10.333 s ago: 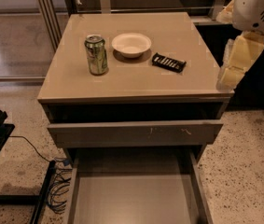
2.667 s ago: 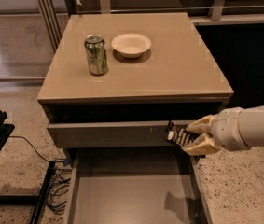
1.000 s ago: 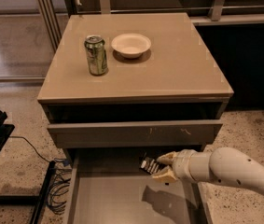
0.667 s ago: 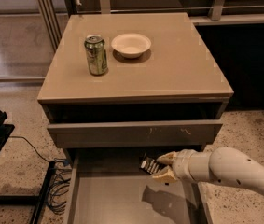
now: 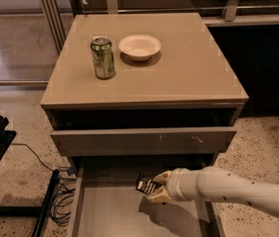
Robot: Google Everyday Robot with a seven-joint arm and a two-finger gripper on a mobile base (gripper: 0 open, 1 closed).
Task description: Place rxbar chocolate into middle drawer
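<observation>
**The bar is down over the open drawer now**

The claw [image 5: 156,190] holds the rxbar chocolate [image 5: 146,183]. Its fingers are pinched onto one end of the black wrapper, and the other end sticks out to the left and tips up a bit.

A while ago the bar is lying on the surface [image 5: 188,73], next to the white bowl [image 5: 139,47]. That spot is bare now. Then the bar shows up in the claw, in front of the drawer front [image 5: 129,141] with the small white marks. After that the arm [image 5: 237,189] goes lower and reaches more to the left. In the last moment it only moves a tiny bit, a little more down and left.

So the bar is now over the middle drawer [image 5: 104,214], which is pulled out. It is near the back of the drawer, just under the marked drawer front. It looks like it is still in the air. A dark shadow [image 5: 171,215] lies on the drawer floor under the claw, so I think the bar is not touching the floor yet.

The green can [image 5: 102,57] and the bowl stay where they are on the surface.

This means most of the job is done. The bar is picked up and carried to the right drawer. What is left is to let go, so the bar drops flat onto the drawer floor.
</observation>
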